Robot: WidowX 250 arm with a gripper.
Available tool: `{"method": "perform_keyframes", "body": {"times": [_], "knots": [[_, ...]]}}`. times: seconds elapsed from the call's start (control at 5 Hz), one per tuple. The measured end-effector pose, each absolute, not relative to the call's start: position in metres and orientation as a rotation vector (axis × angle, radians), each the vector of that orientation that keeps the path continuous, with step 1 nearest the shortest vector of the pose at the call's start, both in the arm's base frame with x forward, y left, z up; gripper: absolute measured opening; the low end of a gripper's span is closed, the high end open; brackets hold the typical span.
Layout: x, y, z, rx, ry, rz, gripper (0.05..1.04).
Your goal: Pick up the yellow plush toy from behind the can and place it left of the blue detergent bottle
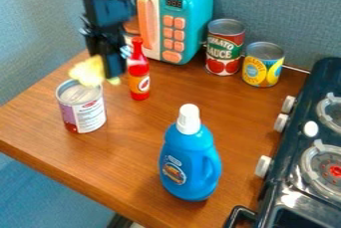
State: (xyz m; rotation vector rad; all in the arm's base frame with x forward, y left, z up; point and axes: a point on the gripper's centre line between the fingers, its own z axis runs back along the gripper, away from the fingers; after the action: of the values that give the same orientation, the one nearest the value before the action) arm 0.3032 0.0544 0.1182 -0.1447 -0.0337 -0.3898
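At the upper left the black gripper [104,66] hangs down, shut on a blurred pale yellow object [88,71] with a small greenish part at its right. The object is just above the rim of an open-looking can [83,110] with a white and purple label; whether the two touch I cannot tell. Just right of the gripper stands a red sauce bottle [138,72], upright on the wooden table.
A blue bottle with a white cap [190,157] stands at the front centre. Behind are a teal toy microwave [190,3], a tomato can [224,48] and a yellow-labelled can [262,65]. A dark toy stove [293,152] lines the right side; grey-blue partitions stand behind and left.
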Motion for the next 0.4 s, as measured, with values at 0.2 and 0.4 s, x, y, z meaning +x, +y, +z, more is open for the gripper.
{"method": "perform_keyframes", "body": {"times": [0.2,0.4], "knots": [[0.319,0.032,0.075,-0.125,0.014,-0.45,0.53],[0.318,0.01,0.051,-0.079,0.044,-0.481,0.531]]}}
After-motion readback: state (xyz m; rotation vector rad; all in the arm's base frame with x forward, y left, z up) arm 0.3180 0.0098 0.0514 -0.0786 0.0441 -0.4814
